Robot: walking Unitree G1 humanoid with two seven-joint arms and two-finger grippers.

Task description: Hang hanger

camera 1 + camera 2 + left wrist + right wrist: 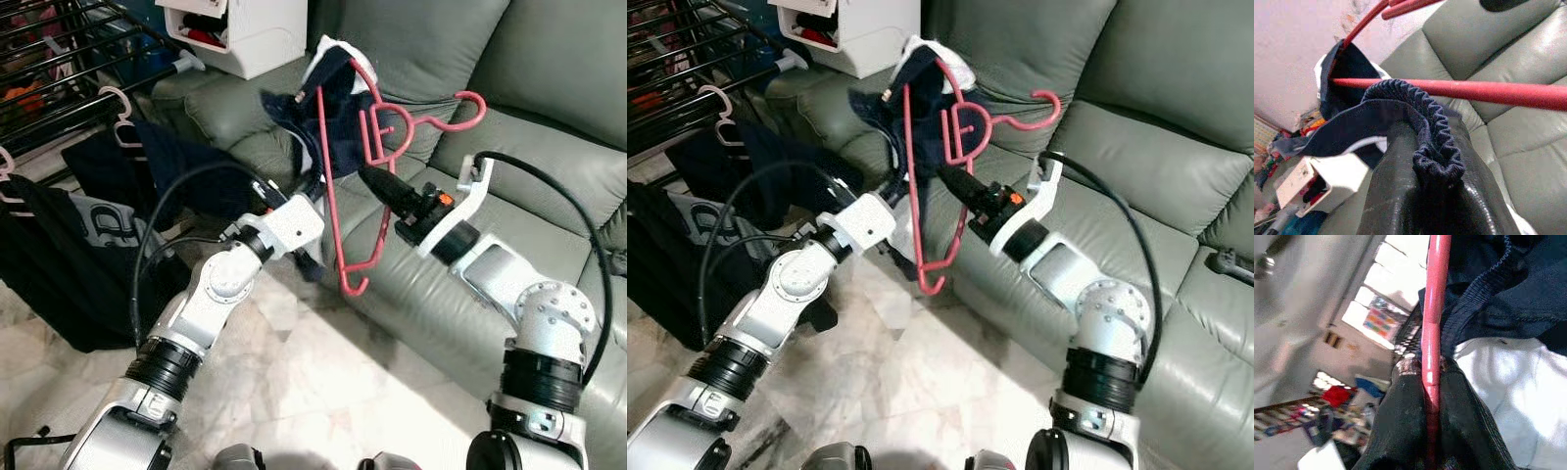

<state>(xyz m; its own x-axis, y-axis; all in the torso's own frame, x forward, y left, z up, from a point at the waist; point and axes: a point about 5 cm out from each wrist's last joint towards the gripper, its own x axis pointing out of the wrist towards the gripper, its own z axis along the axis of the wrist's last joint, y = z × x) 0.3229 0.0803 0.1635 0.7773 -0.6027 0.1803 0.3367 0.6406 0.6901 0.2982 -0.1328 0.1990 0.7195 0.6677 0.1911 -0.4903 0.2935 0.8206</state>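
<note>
Right claw (370,174) pinches the red hanger (333,186); left claw (312,186) grips navy garment (333,117) (no legible writing).

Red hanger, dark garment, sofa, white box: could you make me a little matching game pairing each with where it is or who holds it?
Things:
1. red hanger
2. dark blue garment
3. grey-green sofa
4. white storage box

Places:
A. behind both arms, under the right one
B. clamped in the right gripper
C. draped on the hanger, its elastic edge pinched by the left gripper
D. far back, left of the sofa

Pairs: 1-B, 2-C, 3-A, 4-D
</note>
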